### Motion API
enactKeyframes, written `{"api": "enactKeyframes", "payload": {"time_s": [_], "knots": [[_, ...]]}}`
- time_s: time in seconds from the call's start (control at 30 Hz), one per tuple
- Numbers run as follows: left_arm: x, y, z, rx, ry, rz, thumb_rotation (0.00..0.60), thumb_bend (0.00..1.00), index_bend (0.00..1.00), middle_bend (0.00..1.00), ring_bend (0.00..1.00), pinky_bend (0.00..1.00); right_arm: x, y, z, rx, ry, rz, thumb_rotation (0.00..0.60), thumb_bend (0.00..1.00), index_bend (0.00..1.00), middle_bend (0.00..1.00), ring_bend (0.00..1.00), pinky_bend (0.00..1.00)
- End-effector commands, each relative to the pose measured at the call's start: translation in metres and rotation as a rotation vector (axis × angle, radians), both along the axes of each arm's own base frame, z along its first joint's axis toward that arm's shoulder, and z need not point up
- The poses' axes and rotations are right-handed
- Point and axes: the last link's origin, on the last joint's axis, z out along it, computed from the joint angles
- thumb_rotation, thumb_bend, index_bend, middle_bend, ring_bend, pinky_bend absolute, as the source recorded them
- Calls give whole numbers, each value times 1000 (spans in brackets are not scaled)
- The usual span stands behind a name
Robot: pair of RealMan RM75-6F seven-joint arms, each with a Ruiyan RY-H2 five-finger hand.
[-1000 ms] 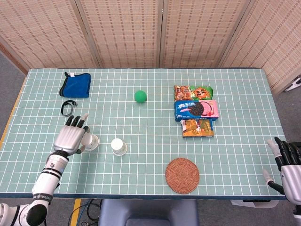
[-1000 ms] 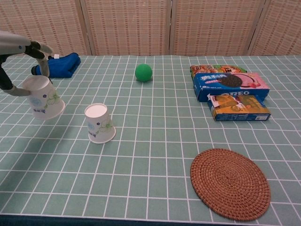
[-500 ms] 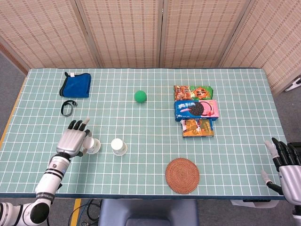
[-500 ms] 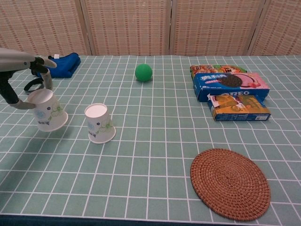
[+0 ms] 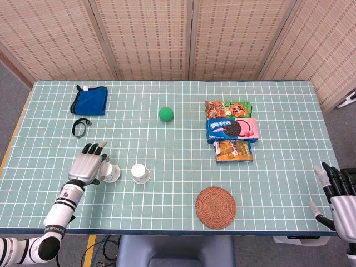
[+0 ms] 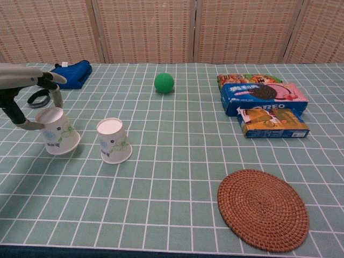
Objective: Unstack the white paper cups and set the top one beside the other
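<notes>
While my left hand (image 6: 24,99) grips the lifted cup (image 6: 58,130), tilted in the tabletop's left part beside the other cup (image 6: 113,140), I judge placing underway; next, level it and let go. My right hand (image 5: 340,194) idles, fingers apart.

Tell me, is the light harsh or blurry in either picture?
Head view: even, soft light, sharp throughout, no glare on the table. Chest view: faint soft shadows under the held cup and the standing cup; the left hand is cropped at the frame edge.
</notes>
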Motion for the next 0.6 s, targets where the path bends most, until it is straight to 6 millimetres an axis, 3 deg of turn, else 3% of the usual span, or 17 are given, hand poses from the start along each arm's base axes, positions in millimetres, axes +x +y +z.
{"api": "enactKeyframes", "payload": {"time_s": [0.03, 0.6], "knots": [[-4, 1, -2, -7, -11, 7, 600, 295, 421, 0, 0, 0, 0, -1, 0, 0, 1, -2, 600, 303, 7, 0, 0, 0], [-17, 4, -7, -18, -53, 6, 600, 295, 421, 0, 0, 0, 0, -1, -2, 1, 7, -9, 600, 302, 7, 0, 0, 0]]}}
